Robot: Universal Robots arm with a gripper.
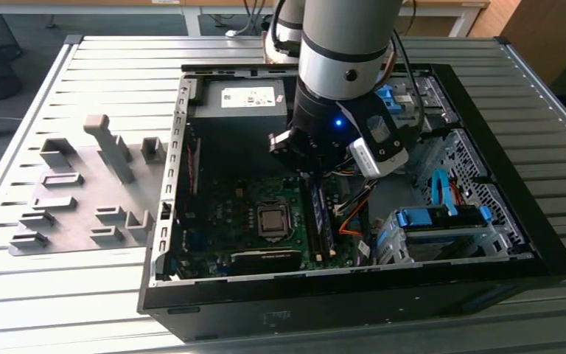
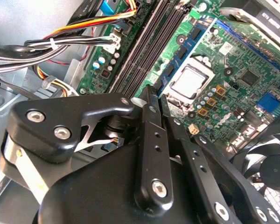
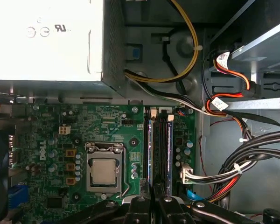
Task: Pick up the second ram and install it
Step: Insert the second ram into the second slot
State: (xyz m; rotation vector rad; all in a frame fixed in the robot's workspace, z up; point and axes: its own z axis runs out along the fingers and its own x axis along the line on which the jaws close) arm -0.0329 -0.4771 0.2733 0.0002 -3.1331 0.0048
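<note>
Open computer case (image 1: 519, 243) lies flat on a ribbed metal surface (image 1: 77, 295), with the arm (image 1: 347, 44) reaching down into it from above. The hand (image 1: 312, 173) hangs over the green motherboard (image 1: 233, 221), just above the memory slots (image 3: 160, 140) that run beside the processor socket (image 3: 104, 170). In the second wrist view the hand (image 2: 154, 100) has its black fingers (image 2: 151, 135) drawn close together, tips right over the slots; I cannot tell whether anything thin is pinched between them. In the first wrist view the fingertips (image 3: 152, 201) sit at the end of the slot row. Two sticks look seated in the slots: the first wrist view shows their bluish edges, and I take the second ram (image 3: 169, 142) to be the one on the cable side, though I cannot tell the two apart for sure. Silver power supply (image 3: 46, 42) sits past the board. Bundled cables (image 3: 242, 161) run alongside the slots. Grey fixture plate (image 1: 86, 195) with blocks rests on the surface at the exterior view's left, well apart from the hand.
</note>
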